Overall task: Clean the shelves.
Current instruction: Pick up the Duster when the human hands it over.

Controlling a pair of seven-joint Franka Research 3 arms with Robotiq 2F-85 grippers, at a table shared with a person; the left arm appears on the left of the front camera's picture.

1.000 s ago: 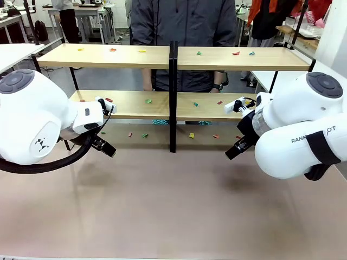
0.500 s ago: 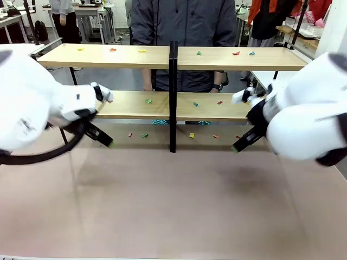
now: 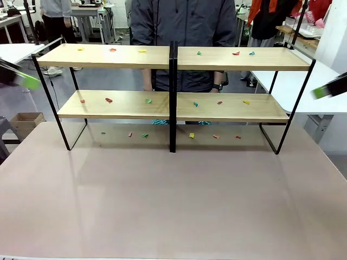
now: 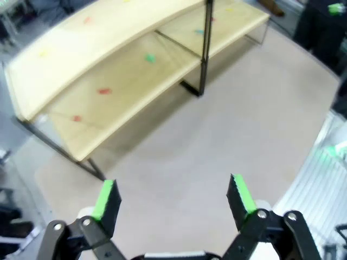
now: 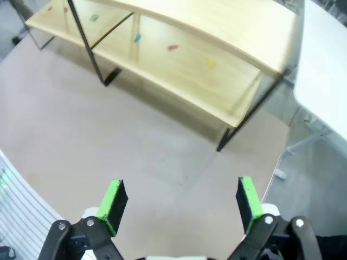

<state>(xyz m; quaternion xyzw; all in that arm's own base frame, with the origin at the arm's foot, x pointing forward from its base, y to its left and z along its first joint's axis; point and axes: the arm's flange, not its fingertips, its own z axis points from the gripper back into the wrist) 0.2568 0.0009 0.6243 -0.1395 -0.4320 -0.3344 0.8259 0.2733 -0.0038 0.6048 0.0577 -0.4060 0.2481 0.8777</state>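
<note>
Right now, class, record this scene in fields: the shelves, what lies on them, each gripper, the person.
shelves: two tiers, standing on the table
scraps: small red, green, yellow bits on both tiers and on the table beneath
left gripper: open, empty, above the table
right gripper: open, empty, above the table
person: standing behind the shelves

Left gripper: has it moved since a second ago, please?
Yes: the left gripper swung up and left, from below the shelves' lower board to beside the top board.
</note>
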